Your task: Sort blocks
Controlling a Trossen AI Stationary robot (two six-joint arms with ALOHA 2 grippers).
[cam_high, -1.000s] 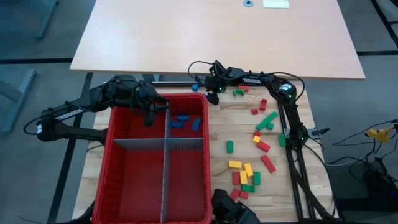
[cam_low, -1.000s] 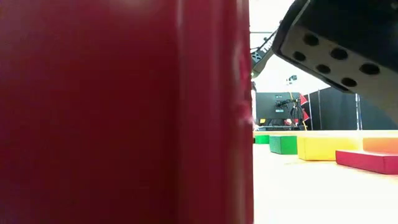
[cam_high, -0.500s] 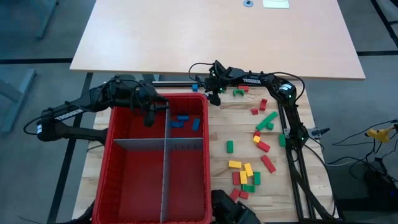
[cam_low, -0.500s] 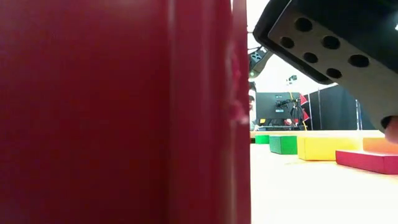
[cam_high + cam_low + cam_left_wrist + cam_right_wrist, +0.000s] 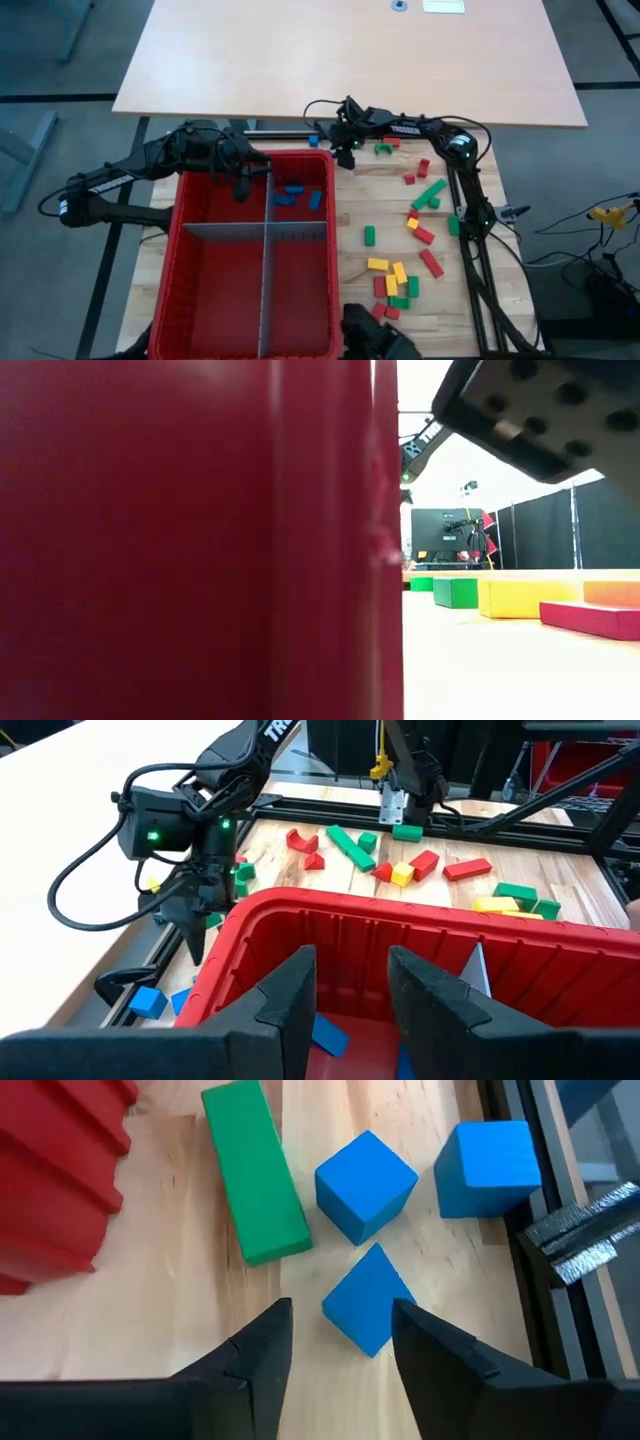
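The right gripper (image 5: pixel 335 1342) hovers with its fingers spread wide over a blue cube (image 5: pixel 367 1297) lying at the far edge of the wooden table (image 5: pixel 455 300), just outside the far right corner of the red bin (image 5: pixel 330 290). Two more blue cubes (image 5: pixel 366 1184) and a long green block (image 5: pixel 254 1170) sit close around it. The cube is turned corner-on to the fingers, so a clean pick likely calls for rotating the wrist to meet two flat faces – then dropping straight down without nudging the neighbours.

The left gripper (image 5: pixel 348 982) hangs empty, fingers parted, over the bin's far left compartment, beside the far right one where the blue blocks (image 5: pixel 292 191) lie. The remaining red, green and yellow blocks (image 5: pixel 395 280) are scattered over the table to the bin's right.

The low view is mostly blocked by the bin's wall – only a few blocks show past it. From above, the right gripper's tips and the cubes under them are too small to separate.
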